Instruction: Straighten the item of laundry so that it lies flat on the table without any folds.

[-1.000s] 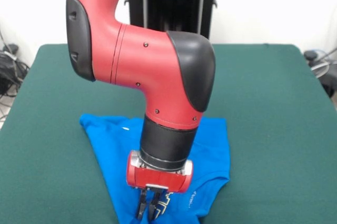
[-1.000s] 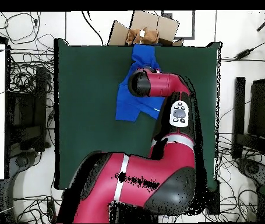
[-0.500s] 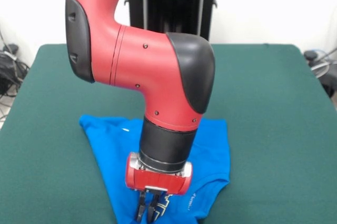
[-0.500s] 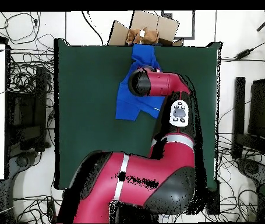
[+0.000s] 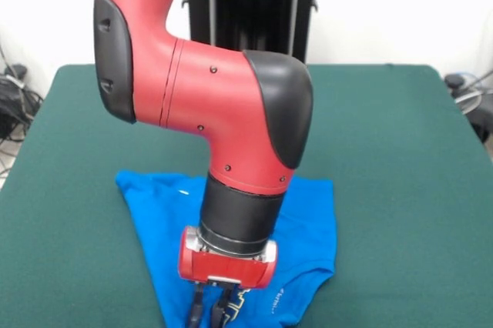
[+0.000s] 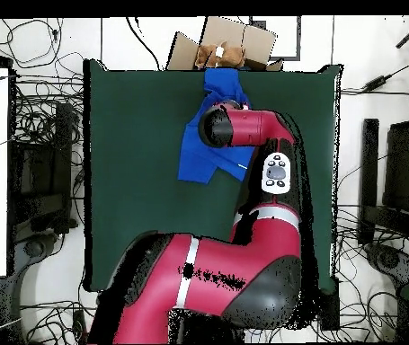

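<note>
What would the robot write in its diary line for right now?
claw: low over T-shirt, near edge | T-shirt: rumpled on table | flat: not yet

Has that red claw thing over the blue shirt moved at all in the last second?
Yes. In the front view the gripper has sunk lower and a bit leftward over the blue T-shirt, judged against the table.

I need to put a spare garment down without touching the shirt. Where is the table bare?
The table is bare green on both sides of the T-shirt, out to its side edges, and behind the shirt toward the far edge. The near middle is crowded: the shirt lies there with the gripper down over it.
</note>
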Controlling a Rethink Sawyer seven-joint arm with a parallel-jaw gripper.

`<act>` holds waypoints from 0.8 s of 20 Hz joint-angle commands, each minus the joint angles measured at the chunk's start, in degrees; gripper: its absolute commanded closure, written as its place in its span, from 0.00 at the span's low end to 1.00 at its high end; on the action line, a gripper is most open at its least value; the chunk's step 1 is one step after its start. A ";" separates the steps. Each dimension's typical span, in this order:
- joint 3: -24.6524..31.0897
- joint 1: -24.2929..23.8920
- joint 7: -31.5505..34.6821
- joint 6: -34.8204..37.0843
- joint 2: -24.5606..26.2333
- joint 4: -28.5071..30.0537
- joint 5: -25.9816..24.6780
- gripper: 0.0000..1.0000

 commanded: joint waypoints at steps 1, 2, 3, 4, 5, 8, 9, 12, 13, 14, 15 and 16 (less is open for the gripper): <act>3.71 -2.12 -2.04 -2.28 8.15 4.27 -5.86 0.00; 3.69 -2.08 -1.87 -2.15 8.19 4.21 -5.82 0.00; 3.67 -2.04 -1.71 -2.03 8.23 4.16 -5.79 0.00; 3.65 -2.01 -1.54 -1.90 8.28 4.11 -5.76 0.00; 3.96 -2.19 -1.37 -2.26 8.26 4.23 -5.79 0.00; 2.98 -1.41 -0.97 -0.85 8.88 3.09 -6.05 0.00; 2.75 -1.22 -1.02 -0.50 9.04 2.79 -6.13 0.00; 2.37 -0.75 -1.74 1.00 9.33 1.99 -6.31 0.00; 2.39 -0.74 -1.84 1.06 9.31 2.00 -6.34 0.00; 2.41 -0.73 -1.93 1.12 9.29 2.00 -6.36 0.00; 2.36 -0.64 -1.93 1.34 9.35 1.83 -6.33 0.00; 2.43 -0.65 -2.01 1.33 9.34 1.82 -6.33 0.00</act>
